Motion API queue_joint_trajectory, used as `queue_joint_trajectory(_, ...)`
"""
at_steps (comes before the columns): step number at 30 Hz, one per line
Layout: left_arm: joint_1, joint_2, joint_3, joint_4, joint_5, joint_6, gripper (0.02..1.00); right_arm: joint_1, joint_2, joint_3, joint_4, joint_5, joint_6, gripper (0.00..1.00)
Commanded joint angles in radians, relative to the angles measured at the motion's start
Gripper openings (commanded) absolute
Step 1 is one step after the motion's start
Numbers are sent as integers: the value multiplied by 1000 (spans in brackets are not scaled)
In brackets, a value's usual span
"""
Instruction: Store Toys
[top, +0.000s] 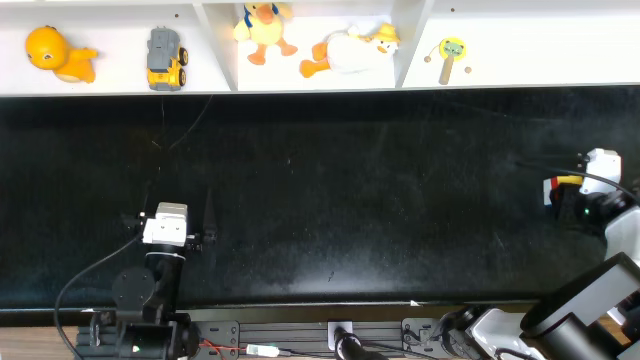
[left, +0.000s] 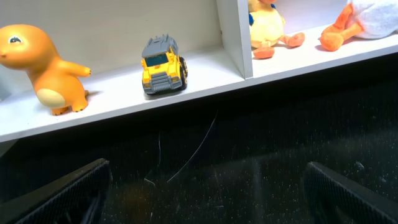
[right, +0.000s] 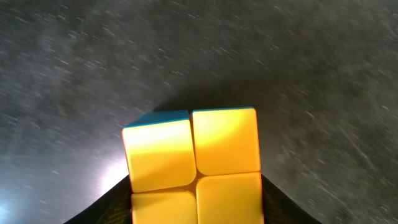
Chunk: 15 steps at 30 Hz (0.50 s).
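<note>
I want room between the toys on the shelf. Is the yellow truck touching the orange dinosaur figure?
Apart. The left wrist view shows a stretch of bare white shelf between the yellow truck and the orange dinosaur figure.

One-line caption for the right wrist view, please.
Right claw shut on a yellow-faced puzzle cube, seen against the black tabletop.

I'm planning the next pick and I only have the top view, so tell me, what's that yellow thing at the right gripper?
Observer: A cube puzzle, yellow face toward the wrist camera, clamped in the right gripper.
Operator: And the left gripper, is it holding anything?
Observer: No. The left gripper is open and empty, facing the yellow truck on the shelf.
</note>
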Motion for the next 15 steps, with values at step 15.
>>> queue_joint_trajectory(15,-3,-13,-6,0,-8,15,998,211,-72,244,-27,37,216,527)
